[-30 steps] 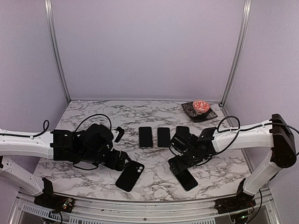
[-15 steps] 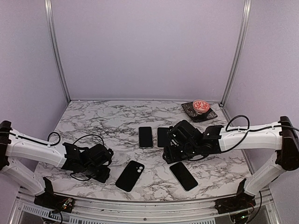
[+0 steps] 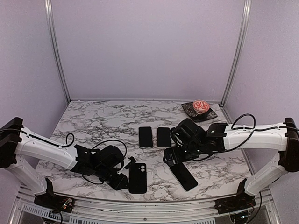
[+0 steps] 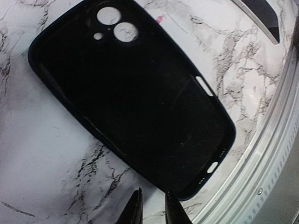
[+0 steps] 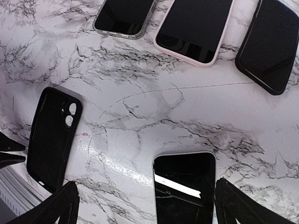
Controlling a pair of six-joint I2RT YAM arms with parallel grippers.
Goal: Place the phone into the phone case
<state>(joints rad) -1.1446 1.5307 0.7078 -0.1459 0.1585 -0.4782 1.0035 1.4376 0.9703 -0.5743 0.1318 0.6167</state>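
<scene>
Since the frame half a second earlier, my left arm had swung in toward the middle of the table (image 3: 93,121), and the phone case (image 3: 138,178) had turned from a slant to lie almost straight, its long axis running near to far. The case sat flat on the marble near the front edge, open side up, with the camera cutouts at its far end. My left gripper (image 3: 120,181) lay low at the case's near left corner. In the left wrist view its fingertips (image 4: 174,207) were drawn nearly together with only a sliver of marble between them. One tip was touching the rim of the case and nothing was clamped.

My right gripper (image 5: 145,184) was spread wide above the phone (image 5: 184,186), one finger on each side and neither touching it. The phone lay screen up on the marble, slanted, to the right of the case and well apart from it.

Further back, two more phones (image 3: 145,136) lay side by side, and the right wrist view showed a third phone (image 5: 268,44) beside them. At the far right corner a small red patterned bowl (image 3: 201,105) sat on a dark plate (image 3: 189,110).
</scene>
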